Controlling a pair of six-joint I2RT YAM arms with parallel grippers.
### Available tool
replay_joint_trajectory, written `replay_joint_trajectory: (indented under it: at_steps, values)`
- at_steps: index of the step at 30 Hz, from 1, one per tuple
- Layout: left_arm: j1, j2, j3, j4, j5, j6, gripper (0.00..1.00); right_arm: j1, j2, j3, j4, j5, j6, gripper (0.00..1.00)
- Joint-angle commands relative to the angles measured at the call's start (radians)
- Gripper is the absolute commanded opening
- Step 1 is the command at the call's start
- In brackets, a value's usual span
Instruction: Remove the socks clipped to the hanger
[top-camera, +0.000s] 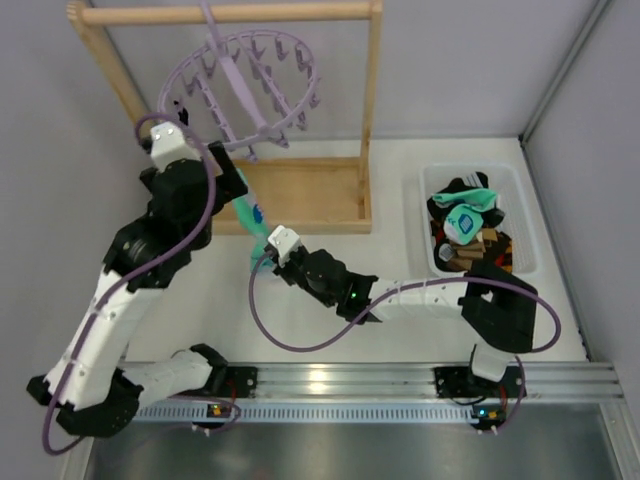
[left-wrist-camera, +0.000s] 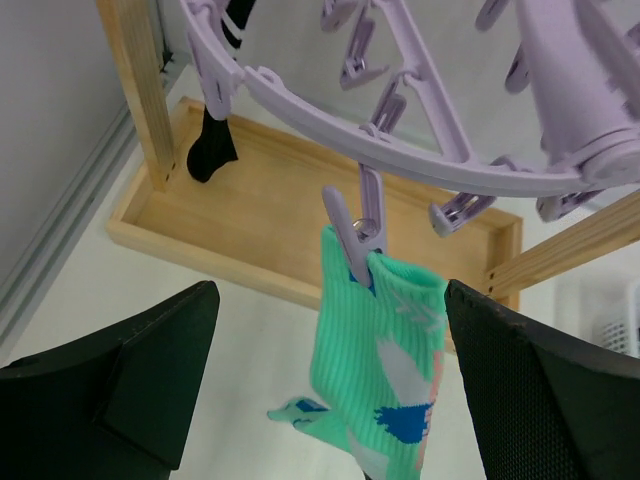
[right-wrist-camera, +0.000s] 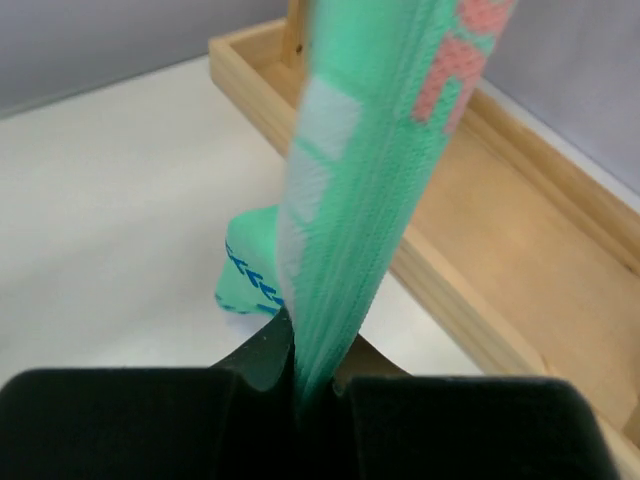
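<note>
Wooden rack (top-camera: 300, 195): one, standing by the far edge of the tabletop toward the far left corner. Its top bar carries the hanger's hook, so the ring hangs free above the tray base.
Hanger (top-camera: 240, 85): one lilac ring, tilted under the bar. It has many clips, most of them empty and too small to count reliably.
Basket (top-camera: 524, 222): one, against the right edge near the far right corner. It likely serves as the drop-off, as it holds a heap of socks (top-camera: 468, 222) too tangled to count.
Left gripper (left-wrist-camera: 332, 300): raised below the ring with its jaws spread wide and holding nothing. It appears lined up on the loaded clip, probably to squeeze it.
Right gripper (right-wrist-camera: 305, 385): clamped tight on the lower part of the mint sock, keeping the fabric taut and ready to pull clear.
Mint sock (left-wrist-camera: 385, 350): one, pinned by its cuff, hanging over the table in front of the rack's tray.
Black sock (left-wrist-camera: 210, 150): one, on another clip by the rack's post. This makes two socks left on the hanger.
Clip (left-wrist-camera: 355, 225): one, biting the mint cuff.
</note>
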Motion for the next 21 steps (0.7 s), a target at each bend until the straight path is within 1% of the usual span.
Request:
replay_joint_trajectory:
  at_steps: [1, 4, 8, 11, 15, 21]
  values:
    - [0.0, 0.079, 0.055, 0.003, -0.044, -0.019, 0.98, 0.022, -0.075, -0.029, -0.015, 0.079, 0.057, 0.0]
    - [0.0, 0.116, 0.058, 0.005, -0.048, -0.031, 0.98, 0.032, -0.078, -0.042, -0.017, 0.094, 0.051, 0.0]
    - [-0.001, 0.154, 0.066, 0.01, -0.077, -0.046, 0.98, 0.063, -0.04, -0.008, -0.018, 0.198, -0.005, 0.0]
    - [0.0, 0.194, 0.087, 0.01, -0.094, -0.042, 0.98, 0.083, 0.005, 0.026, -0.017, 0.235, -0.041, 0.0]
    - [0.0, 0.236, 0.11, 0.011, -0.07, -0.042, 0.97, 0.101, 0.053, 0.066, -0.02, 0.26, -0.071, 0.0]
    - [0.0, 0.248, 0.125, 0.011, -0.064, -0.037, 0.93, 0.121, 0.115, 0.119, -0.037, 0.29, -0.116, 0.0]
